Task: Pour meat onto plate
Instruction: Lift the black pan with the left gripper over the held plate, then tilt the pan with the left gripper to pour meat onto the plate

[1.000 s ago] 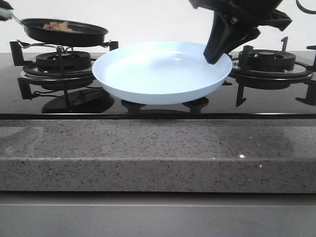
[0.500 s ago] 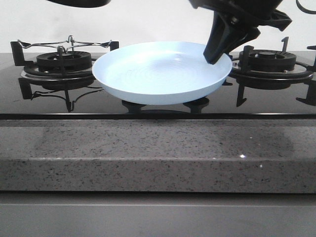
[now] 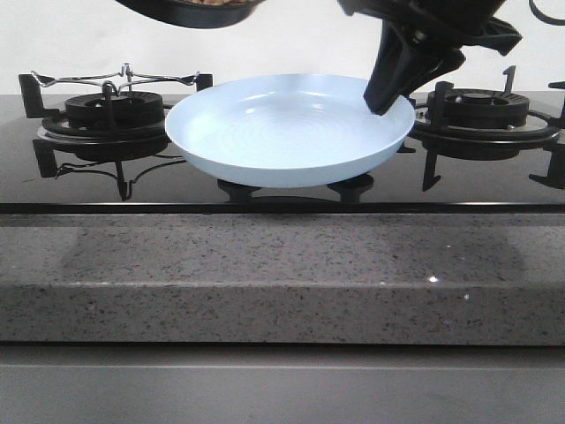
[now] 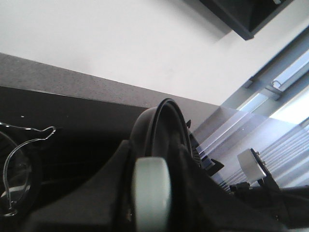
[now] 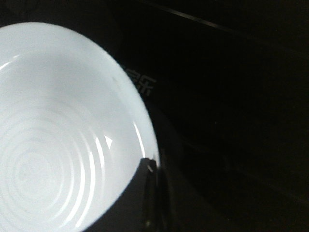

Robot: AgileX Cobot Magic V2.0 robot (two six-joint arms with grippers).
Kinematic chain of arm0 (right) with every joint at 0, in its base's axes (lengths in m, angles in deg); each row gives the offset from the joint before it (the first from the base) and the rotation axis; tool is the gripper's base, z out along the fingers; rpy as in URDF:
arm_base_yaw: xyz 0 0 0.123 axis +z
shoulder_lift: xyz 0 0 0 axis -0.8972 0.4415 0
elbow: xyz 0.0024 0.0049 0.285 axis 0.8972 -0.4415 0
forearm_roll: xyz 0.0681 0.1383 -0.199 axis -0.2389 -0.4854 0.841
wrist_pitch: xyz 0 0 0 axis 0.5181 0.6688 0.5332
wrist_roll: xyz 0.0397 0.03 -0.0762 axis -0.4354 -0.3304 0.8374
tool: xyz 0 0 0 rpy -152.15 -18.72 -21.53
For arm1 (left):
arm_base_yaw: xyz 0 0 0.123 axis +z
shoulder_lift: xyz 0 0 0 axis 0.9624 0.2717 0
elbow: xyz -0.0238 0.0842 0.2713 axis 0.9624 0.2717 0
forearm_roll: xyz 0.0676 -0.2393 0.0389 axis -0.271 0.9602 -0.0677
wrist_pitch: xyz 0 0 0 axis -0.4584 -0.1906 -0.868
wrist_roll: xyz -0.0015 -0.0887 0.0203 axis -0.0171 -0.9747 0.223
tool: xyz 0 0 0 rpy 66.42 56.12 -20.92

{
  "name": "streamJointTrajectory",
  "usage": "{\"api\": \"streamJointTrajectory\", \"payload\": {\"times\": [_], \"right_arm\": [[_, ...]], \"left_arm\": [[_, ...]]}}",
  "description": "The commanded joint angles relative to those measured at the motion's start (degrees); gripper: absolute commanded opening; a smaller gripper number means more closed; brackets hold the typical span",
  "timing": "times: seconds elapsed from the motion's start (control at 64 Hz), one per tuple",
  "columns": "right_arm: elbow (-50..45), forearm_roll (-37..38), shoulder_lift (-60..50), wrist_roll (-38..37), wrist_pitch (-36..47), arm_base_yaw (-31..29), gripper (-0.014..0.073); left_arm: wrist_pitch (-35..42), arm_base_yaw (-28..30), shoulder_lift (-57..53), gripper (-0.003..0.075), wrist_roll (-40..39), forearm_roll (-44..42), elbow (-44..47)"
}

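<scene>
The pale blue-white plate (image 3: 287, 132) is held slightly above the black hob between two burners, its bowl bare. My right gripper (image 3: 381, 99) is shut on the plate's right rim; in the right wrist view the plate (image 5: 58, 135) fills the left part of the frame with the gripper (image 5: 150, 186) pinching its edge. A black frying pan (image 3: 190, 11) hangs high above the plate's left edge, cut off by the top of the front view. A sliver of reddish-brown meat (image 3: 216, 3) shows inside it. My left gripper (image 4: 153, 217) is shut on the pan's pale handle (image 4: 152, 179), the pan (image 4: 161, 121) edge-on.
A left burner (image 3: 110, 110) with a thin wire trivet (image 3: 124, 78) and a right burner (image 3: 481, 110) flank the plate on the glossy black hob (image 3: 177, 190). A speckled grey stone counter edge (image 3: 282, 265) runs along the front.
The pan has risen off the left burner and travelled right, now high over the plate's left edge. The plate and right gripper have not moved.
</scene>
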Motion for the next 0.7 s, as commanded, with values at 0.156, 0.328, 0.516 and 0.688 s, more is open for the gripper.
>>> {"api": "streamJointTrajectory", "payload": {"times": [0.156,0.328,0.516,0.688], "right_arm": [[1.3,-0.8,-2.1,0.5,2.5,0.0,-0.0067],[1.3,-0.8,-2.1,0.5,2.5,0.0,-0.0067],[1.3,-0.8,-2.1,0.5,2.5,0.0,-0.0067],[1.3,-0.8,-2.1,0.5,2.5,0.0,-0.0067]], "left_arm": [[-0.4,-5.9,-2.5,-0.0020,11.2,6.1,-1.6],[2.1,-11.0,-2.6,-0.0020,21.8,6.4,-1.6],[3.7,-15.7,-2.6,-0.0020,32.8,6.4,-1.7],[6.7,-18.2,-2.6,-0.0020,42.7,6.4,-1.8]]}}
